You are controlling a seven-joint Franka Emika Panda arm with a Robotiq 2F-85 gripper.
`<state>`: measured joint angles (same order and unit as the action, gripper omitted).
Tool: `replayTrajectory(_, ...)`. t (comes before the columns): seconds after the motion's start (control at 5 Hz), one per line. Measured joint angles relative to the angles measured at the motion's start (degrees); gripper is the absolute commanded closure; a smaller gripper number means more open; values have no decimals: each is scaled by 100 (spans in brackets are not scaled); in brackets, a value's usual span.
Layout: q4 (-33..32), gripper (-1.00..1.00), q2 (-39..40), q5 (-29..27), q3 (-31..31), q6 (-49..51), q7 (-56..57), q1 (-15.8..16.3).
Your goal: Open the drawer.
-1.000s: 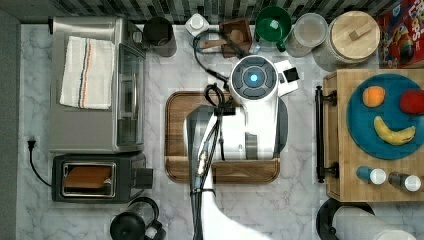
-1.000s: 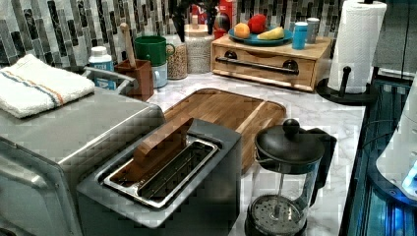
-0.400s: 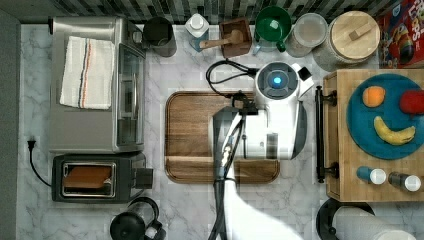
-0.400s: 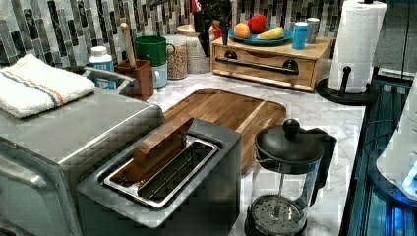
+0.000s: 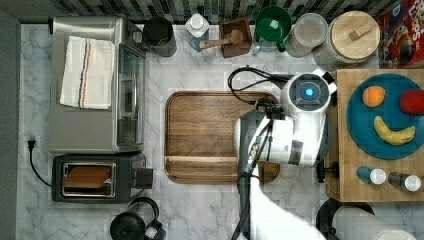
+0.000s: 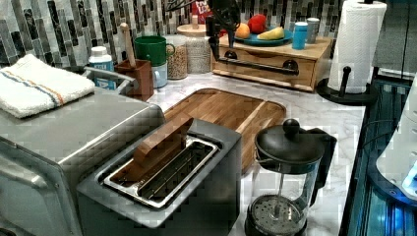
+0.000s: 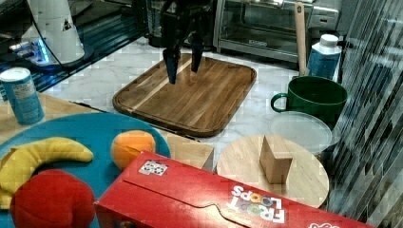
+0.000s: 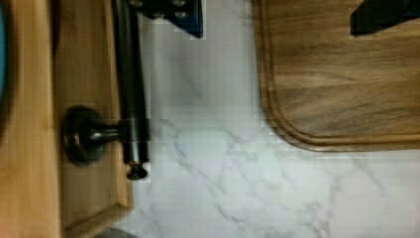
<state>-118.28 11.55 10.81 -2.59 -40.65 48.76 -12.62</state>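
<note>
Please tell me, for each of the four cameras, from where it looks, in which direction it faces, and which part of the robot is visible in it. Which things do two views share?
Top view: overhead, looking straight down on the counter; the white arm covers the tray's right end.
Left view: raised above the toaster, facing the drawer; the gripper hangs at its handle.
Right view: behind the cereal box, facing the toaster oven; gripper with open jaws.
Wrist view: on the arm, looking down at the handle; fingertips.
Shared: the tray appears in all four.
</note>
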Motion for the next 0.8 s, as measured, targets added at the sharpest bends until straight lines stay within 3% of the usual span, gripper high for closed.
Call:
replayTrajectory(0.4, -45, -100, -4, 104, 27, -8, 546, -444)
replayTrajectory(0.6, -78, -100, 33, 553, 17, -266, 593, -532)
replayTrajectory(0.8, -157, -100, 75, 658, 16, -873, 601, -573)
